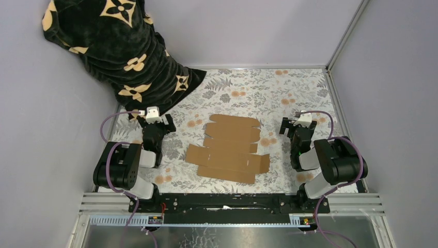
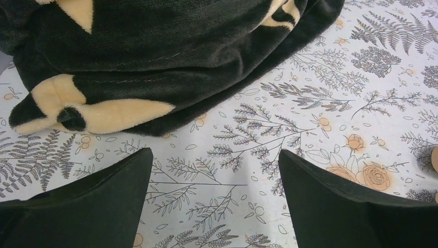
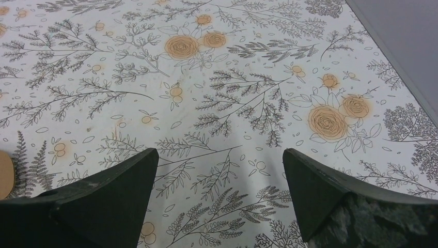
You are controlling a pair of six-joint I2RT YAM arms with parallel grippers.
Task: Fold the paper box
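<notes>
The paper box point(image 1: 230, 148) lies flat, unfolded, mid-tabletop point(image 1: 289, 93) between the arms. The danger — a thin sheet could skid instead of lifting at an edge, and the blanket point(image 1: 124, 57) lies close to the left tool point(image 1: 155, 121). It and the right tool point(image 1: 298, 125) both gape wide, holding nothing.

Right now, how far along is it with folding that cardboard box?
Done: nothing yet. The cardboard box lies as a flat, unfolded sheet on the table. In hand: nothing; the left claw and right claw are open and empty, one on either side of it. Left: every fold.
</notes>
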